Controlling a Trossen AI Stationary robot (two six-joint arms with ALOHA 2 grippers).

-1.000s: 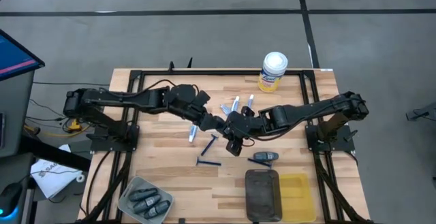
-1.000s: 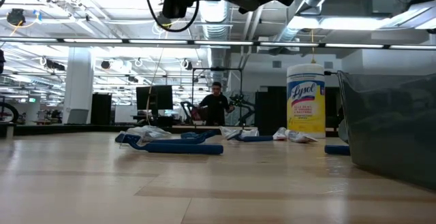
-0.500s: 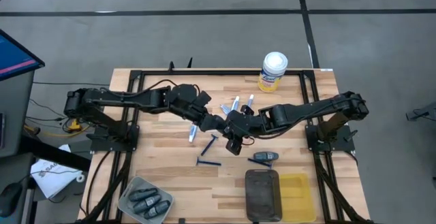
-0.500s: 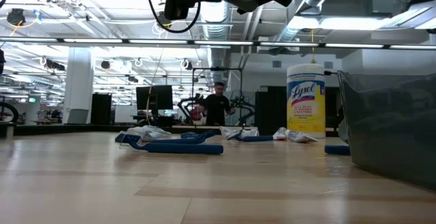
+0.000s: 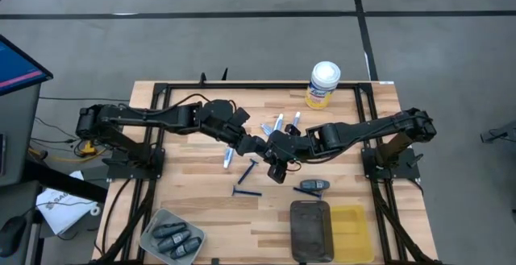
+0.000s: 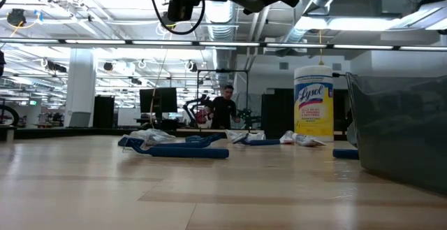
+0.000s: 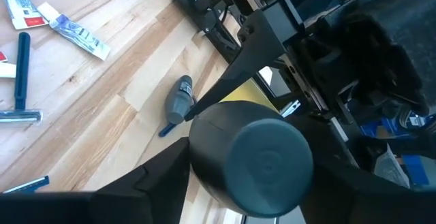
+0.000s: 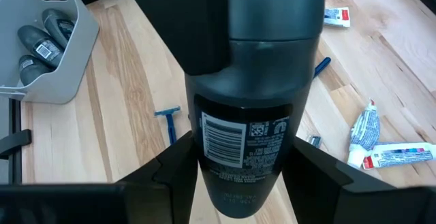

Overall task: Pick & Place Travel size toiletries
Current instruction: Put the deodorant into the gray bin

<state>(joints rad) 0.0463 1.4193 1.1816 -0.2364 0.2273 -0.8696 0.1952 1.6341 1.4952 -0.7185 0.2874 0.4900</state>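
My two grippers meet above the middle of the table, left gripper (image 5: 255,145) and right gripper (image 5: 275,158), both shut on one dark grey oblong bottle (image 8: 242,135). Its round end (image 7: 266,159) faces the left wrist camera. White tubes (image 5: 278,124) lie flat toward the far side, and another tube (image 5: 228,157) lies by the left arm. Dark blue razors (image 5: 247,171) (image 5: 246,191) lie on the wood nearer me. A dark grey piece (image 5: 313,185) rests beside a razor. More dark grey pieces fill a grey bin (image 5: 171,237). My left gripper has the bottle between its two fingers (image 7: 160,176), near the round end (image 7: 272,149). The bottle is clear of the table. My right gripper pinches the bottle's labelled body (image 8: 238,142) between both fingers (image 8: 174,169), which lie across it. The bottle runs from this hold toward the left gripper.
A yellow canister with a white lid (image 5: 324,84) stands at the far edge, right of centre. A dark tray (image 5: 310,229) and a yellow tray (image 5: 351,229) sit at the near right. Bare wood lies at the near centre. A person (image 6: 225,108) moves far behind the table.
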